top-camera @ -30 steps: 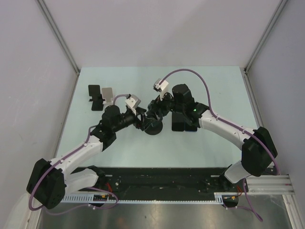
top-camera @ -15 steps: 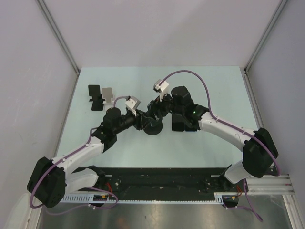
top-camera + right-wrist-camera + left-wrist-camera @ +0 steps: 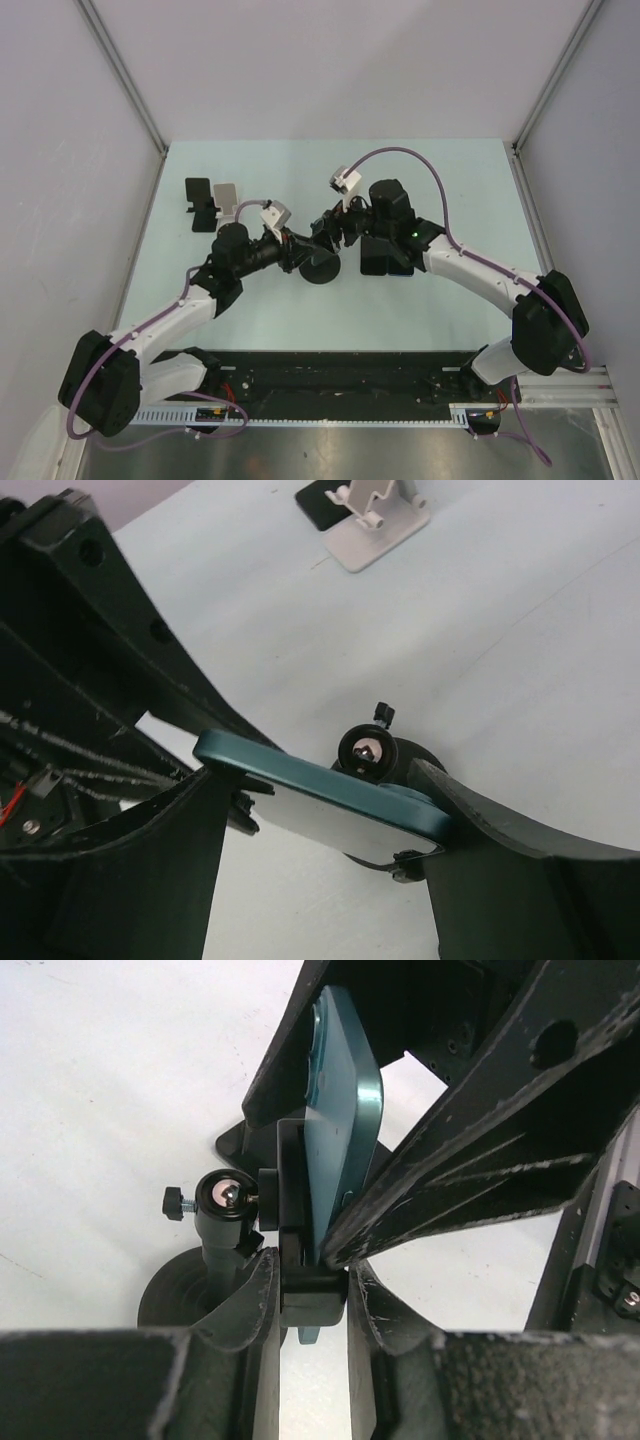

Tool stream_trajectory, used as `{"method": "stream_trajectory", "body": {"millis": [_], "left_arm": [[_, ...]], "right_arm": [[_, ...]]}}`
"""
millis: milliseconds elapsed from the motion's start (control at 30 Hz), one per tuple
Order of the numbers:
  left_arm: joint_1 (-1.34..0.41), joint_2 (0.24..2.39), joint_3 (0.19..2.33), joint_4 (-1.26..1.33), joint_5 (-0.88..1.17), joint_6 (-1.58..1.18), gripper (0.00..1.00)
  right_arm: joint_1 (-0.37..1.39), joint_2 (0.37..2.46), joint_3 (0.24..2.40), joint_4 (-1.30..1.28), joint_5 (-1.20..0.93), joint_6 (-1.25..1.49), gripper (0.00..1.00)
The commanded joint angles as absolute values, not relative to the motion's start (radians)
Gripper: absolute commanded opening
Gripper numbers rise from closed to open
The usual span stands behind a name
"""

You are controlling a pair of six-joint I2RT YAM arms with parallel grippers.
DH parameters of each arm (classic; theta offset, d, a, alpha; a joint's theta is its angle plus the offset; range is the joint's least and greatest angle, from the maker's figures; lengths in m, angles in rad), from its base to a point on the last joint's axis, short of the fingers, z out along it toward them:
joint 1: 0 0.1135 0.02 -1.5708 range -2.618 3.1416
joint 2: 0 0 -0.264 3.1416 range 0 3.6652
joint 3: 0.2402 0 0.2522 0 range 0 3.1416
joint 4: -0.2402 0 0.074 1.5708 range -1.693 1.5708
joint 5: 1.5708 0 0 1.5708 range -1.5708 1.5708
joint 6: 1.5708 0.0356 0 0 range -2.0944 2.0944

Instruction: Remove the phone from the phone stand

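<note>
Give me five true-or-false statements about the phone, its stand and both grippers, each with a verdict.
1. The phone is teal. True.
2. The left gripper clamps the phone stand at its holder. True.
3. The phone lies flat on the table. False: it sits in the stand, between the right gripper's fingers.
4. The stand's base is square and white. False: it is round and black.
5. A black stand and a white stand sit at the table's far left. True.

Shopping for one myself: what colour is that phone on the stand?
Dark teal; the phone shows best in the right wrist view.
</note>
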State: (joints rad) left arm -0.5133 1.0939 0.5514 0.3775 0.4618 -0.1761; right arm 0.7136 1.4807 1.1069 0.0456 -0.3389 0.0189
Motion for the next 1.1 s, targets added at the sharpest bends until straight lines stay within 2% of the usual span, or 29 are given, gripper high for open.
{"method": "stream_trajectory", "body": {"millis": [0,200,400,433,500,533,600,633,667,700,1067], "left_arm": [[-0.43,1.08,0.558,0.41,0.57,-0.192,0.0],[-0.379,1.092,0.568,0.41,0.693,-0.207,0.0],[-0.376,1.085,0.571,0.408,0.644,-0.245,0.0],[-0.377,1.083,0.571,0.408,0.628,-0.256,0.01],[-0.388,1.072,0.565,0.408,0.579,-0.268,0.01],[-0.394,1.069,0.56,0.408,0.565,-0.271,0.0],[-0.417,1.055,0.555,0.407,0.52,-0.272,0.0],[-0.425,1.048,0.549,0.408,0.508,-0.273,0.01],[-0.429,1.045,0.548,0.408,0.497,-0.273,0.0],[-0.437,1.042,0.546,0.408,0.479,-0.273,0.0],[-0.456,1.04,0.546,0.407,0.462,-0.272,0.0]], "right_arm": [[0.629,1.425,1.092,0.075,-0.484,0.021,0.0],[0.575,1.445,1.089,0.097,-0.555,0.032,0.0],[0.595,1.442,1.091,0.141,-0.517,0.074,0.0],[0.603,1.437,1.091,0.144,-0.506,0.078,0.15],[0.617,1.413,1.089,0.141,-0.457,0.095,0.35],[0.621,1.404,1.089,0.138,-0.439,0.101,0.58],[0.647,1.372,1.089,0.13,-0.378,0.101,0.77],[0.659,1.364,1.089,0.129,-0.356,0.098,0.9],[0.675,1.359,1.089,0.129,-0.307,0.095,0.96],[0.708,1.345,1.089,0.13,-0.283,0.084,1.0],[0.859,1.423,1.085,0.259,0.067,0.12,1.0]]}}
